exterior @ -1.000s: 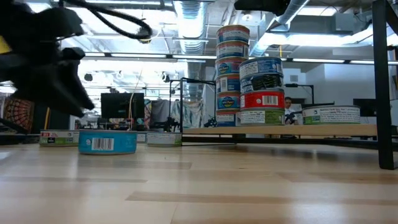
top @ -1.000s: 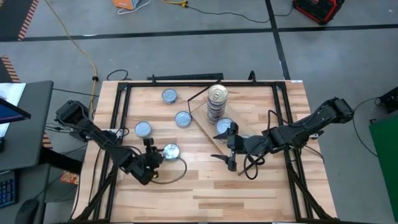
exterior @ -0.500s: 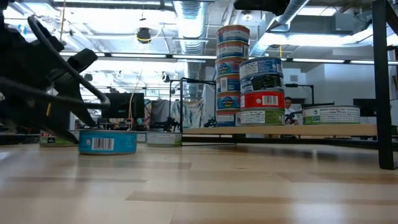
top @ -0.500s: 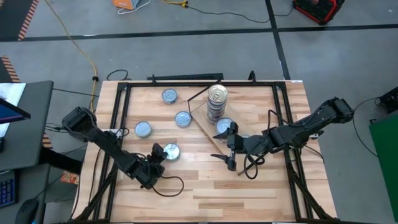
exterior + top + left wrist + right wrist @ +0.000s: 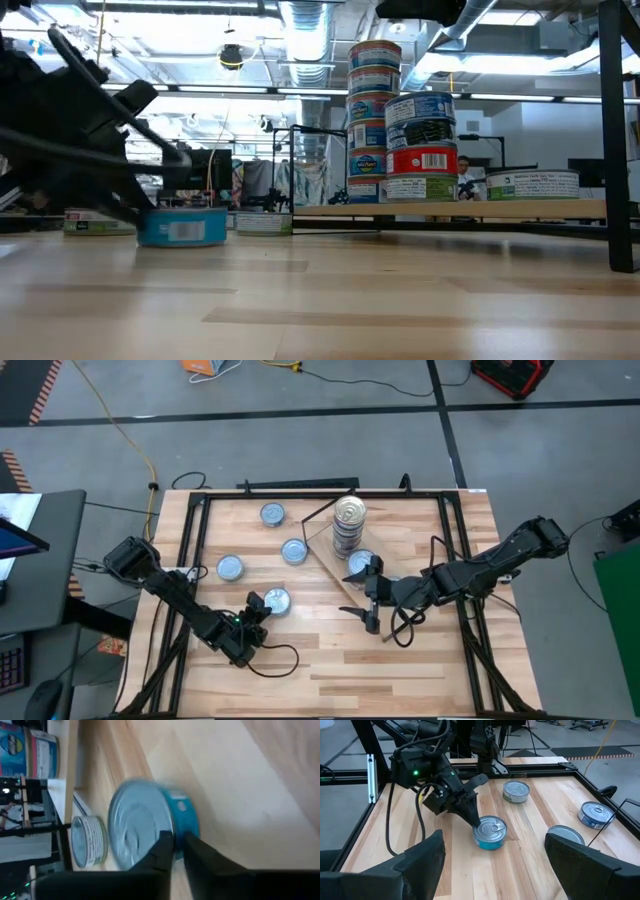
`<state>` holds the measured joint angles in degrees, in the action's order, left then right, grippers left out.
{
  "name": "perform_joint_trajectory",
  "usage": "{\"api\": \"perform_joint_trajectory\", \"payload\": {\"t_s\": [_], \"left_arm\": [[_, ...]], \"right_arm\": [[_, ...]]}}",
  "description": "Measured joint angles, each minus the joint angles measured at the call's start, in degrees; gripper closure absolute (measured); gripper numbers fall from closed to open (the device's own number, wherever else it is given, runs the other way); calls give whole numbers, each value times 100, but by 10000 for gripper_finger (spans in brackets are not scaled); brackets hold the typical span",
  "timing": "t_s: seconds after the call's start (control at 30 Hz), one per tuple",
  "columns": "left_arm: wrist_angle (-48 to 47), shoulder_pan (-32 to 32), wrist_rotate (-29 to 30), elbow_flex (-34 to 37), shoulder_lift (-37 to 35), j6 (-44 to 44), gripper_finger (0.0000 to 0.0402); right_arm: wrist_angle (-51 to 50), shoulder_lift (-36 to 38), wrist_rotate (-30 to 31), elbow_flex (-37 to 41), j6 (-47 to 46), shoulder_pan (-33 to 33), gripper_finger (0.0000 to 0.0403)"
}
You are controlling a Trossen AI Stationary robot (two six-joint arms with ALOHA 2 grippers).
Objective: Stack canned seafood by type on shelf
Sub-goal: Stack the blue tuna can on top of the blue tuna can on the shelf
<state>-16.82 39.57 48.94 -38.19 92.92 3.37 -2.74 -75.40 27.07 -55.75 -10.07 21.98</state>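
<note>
A: We note the left pincer (image 5: 179, 847) clenched on the blue tin (image 5: 140, 820). One dark finger lies over the ribbed silver lid, the other against the blue side wall, so the rim is nipped between them.

B: Agreed. That tin sits flat on the table (image 5: 400, 660), a low round can, blurred in the low view. The table is pale planked wood, matte, inside a thin black frame.

A: We log the right pincer (image 5: 365, 595) released, its fingers spread wide, hanging just beside the near edge of the shelf (image 5: 330, 565) and touching nothing.

B: The shelf is a light-wood board on thin dark metal. On it we see a tall stack (image 5: 375, 120) of flat tins, a shorter stack (image 5: 420, 145) with one red label touching it, and a single pale tin (image 5: 532, 184) apart.

A: Three loose tins (image 5: 294, 551) with shiny lids lie on the table behind the blue tin, left of the shelf.
</note>
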Motion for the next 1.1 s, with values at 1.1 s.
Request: {"api": "perform_joint_trajectory", "payload": {"t_s": [1.1], "left_arm": [[-230, 286, -2030, -714, -633, -5268, 364]], "right_arm": [[128, -178, -9, -1, -217, 4, 38]]}}
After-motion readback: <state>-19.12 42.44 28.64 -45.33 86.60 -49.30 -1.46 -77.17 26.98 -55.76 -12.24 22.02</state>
